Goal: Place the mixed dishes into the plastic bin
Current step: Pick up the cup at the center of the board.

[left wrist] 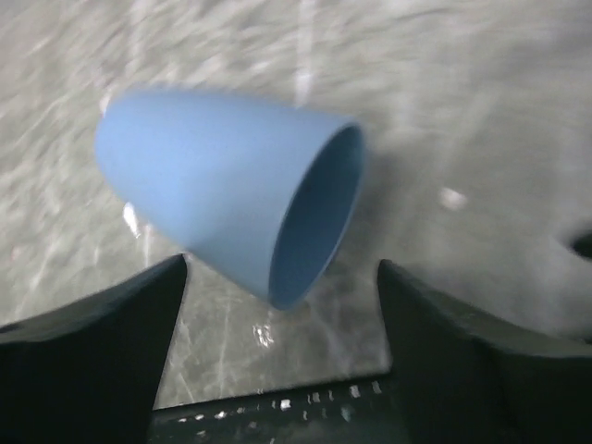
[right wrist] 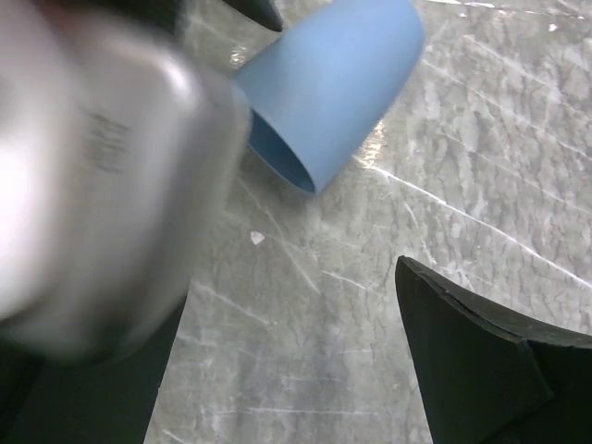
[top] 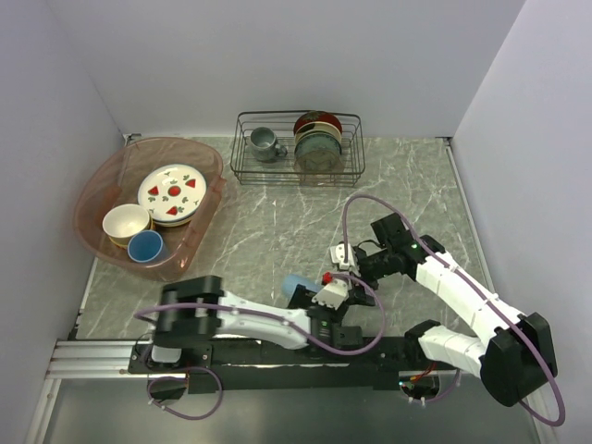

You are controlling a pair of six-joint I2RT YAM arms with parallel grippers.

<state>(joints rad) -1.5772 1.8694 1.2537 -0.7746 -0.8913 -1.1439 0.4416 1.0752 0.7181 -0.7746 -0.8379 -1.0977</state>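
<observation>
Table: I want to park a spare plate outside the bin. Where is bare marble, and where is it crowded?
Bare marble lies between the bin, the rack and the left arm, and again right of the rack, beyond the right arm. Crowded: the near middle, where both arms meet around the blue cup lying on its side.

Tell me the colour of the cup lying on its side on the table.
Light blue cup, clearest in the left wrist view.

Cup [left wrist: 213, 194] on table [top: 277, 231] (bin [top: 85, 211] far left)
</observation>
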